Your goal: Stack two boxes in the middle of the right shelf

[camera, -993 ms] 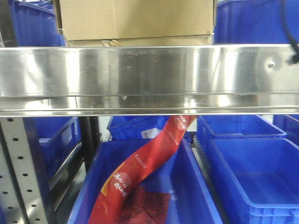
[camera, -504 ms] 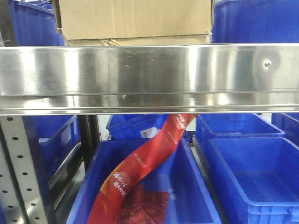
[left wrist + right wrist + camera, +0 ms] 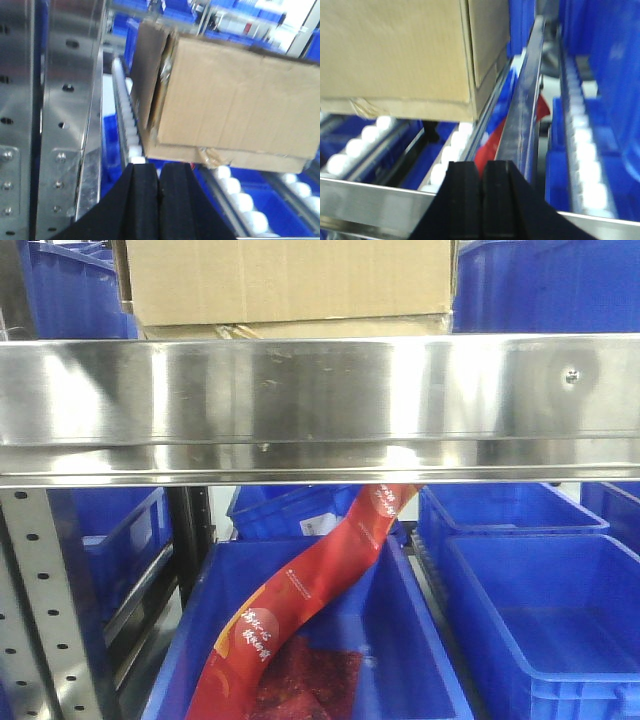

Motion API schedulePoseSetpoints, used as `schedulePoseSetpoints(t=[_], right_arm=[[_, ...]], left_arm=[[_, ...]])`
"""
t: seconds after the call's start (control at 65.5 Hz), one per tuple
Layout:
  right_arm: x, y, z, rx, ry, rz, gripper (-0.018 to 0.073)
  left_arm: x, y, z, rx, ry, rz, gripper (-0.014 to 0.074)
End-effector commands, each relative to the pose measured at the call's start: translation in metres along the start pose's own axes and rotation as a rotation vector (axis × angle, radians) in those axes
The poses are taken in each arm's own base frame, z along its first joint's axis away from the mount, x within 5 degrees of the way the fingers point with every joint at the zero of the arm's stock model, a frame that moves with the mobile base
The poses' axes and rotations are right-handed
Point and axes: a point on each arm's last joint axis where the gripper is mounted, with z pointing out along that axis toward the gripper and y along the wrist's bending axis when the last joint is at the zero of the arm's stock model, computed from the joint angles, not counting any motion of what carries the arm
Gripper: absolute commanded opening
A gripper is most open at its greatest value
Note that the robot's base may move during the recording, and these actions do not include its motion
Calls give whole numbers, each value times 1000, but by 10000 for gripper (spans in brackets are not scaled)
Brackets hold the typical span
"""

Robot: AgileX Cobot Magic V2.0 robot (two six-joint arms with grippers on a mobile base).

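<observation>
Two brown cardboard boxes are stacked on the steel shelf (image 3: 320, 400). The upper box (image 3: 290, 275) rests on the lower box (image 3: 300, 328), of which only a thin strip shows above the front rail. In the left wrist view the upper box (image 3: 240, 95) sits on the lower box (image 3: 235, 157) on white rollers. My left gripper (image 3: 159, 172) is shut and empty, just in front of the boxes' left corner. In the right wrist view the stack (image 3: 395, 50) is at upper left. My right gripper (image 3: 482, 167) is shut and empty, at the front rail to the right of the stack.
Blue plastic bins (image 3: 540, 610) stand below the shelf, and more stand behind it (image 3: 545, 285). A red printed bag (image 3: 300, 590) hangs into the middle bin. A grey perforated upright (image 3: 40, 610) stands at lower left. Roller tracks (image 3: 585, 155) and a steel divider (image 3: 522, 115) run back along the shelf.
A dark cable at the right edge of the front view has left the frame. The boxes have not moved.
</observation>
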Motion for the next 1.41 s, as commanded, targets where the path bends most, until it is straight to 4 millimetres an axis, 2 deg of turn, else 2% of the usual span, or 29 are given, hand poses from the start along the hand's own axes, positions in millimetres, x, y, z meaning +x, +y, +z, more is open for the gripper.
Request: schedulePoseSetpoints(t=[0.0,0.153,0.504,0.596,0.703,0.825,1.069,1.161,1.207,1.39], right_arm=[[-6,0,-15,-6,-70,-6,-162],[-13,1,-31,-21,-147,-5,-162],[-20,2,-37,-41,-231,-5,-162],[-15,-3,-46,10,-254,-155,-162],[2,-10,-57,64,-279,-158,-162],[36,-22,-68,158,-285,-150,-162],[114,-34,-67,209,-229,-139,-162],[135,-37,-66,210,-231,-140,-162],[141,-37,-66,210,-249,-141,-162],[140,-37,-66,213,-262,-150,-162]], left_arm=[[-6,-1,-11,12,-64,3,-111],[-11,-2,-22,25,-114,3,-111],[-12,-2,-23,26,-118,3,-111],[-12,-2,-23,26,-118,3,-111],[-12,-2,-23,26,-118,3,-111],[-12,-2,-23,26,-118,3,-111],[-12,-2,-23,26,-118,3,-111],[-12,-2,-23,26,-118,3,-111],[-12,-2,-23,26,-118,3,-111],[-12,-2,-23,27,-122,3,-111]])
